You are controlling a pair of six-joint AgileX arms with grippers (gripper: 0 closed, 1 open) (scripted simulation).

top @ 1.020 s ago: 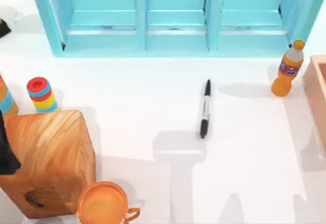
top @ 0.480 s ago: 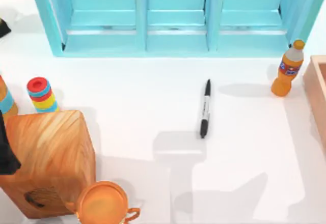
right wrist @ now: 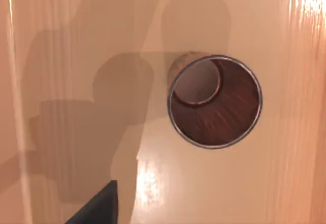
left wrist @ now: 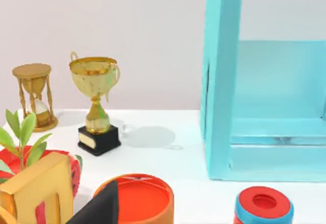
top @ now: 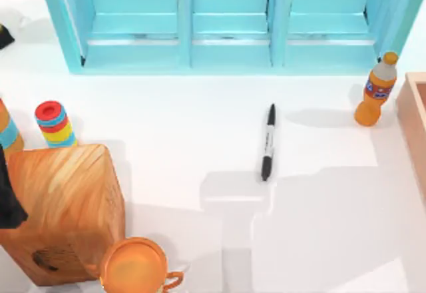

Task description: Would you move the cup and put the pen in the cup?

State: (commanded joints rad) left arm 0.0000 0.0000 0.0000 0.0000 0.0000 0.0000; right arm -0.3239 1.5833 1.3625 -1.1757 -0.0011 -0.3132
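We are recording a white matte surface (top: 200, 126) under bright light, with a plain pale wall behind it. A turquoise shelf unit (top: 226, 20) with three open bays is standing along its far side. At the right, an orange plastic bottle (top: 376, 93) is standing upright beside the rim of a light wooden tray (top: 414, 116). At the left we are noting a slanted block of grained wood (top: 63, 206), an orange mug (top: 133, 266) with a handle just in front of it, and a stack of red, blue and yellow rings (top: 54, 123) behind it. In the left wrist view, a gold trophy (left wrist: 96, 107) on a black base and a brass-coloured hourglass (left wrist: 33, 96) are standing near the wall.

The pen (top: 267, 142) is lying flat on the bare surface, right of centre and well apart from the bottle. It is slim and black with a white band, its thicker end toward the near edge.

The cup (right wrist: 215, 102) is standing upright on glossy pale wood, round, metal-rimmed, brown and dark inside.

The right end effector (right wrist: 97, 206) is hanging above that wood, looking straight down, beside the cup and not touching it; we cannot tell its opening. The left end effector (left wrist: 99, 206) is parked at the left side, facing the shelf unit; its opening cannot be told either.
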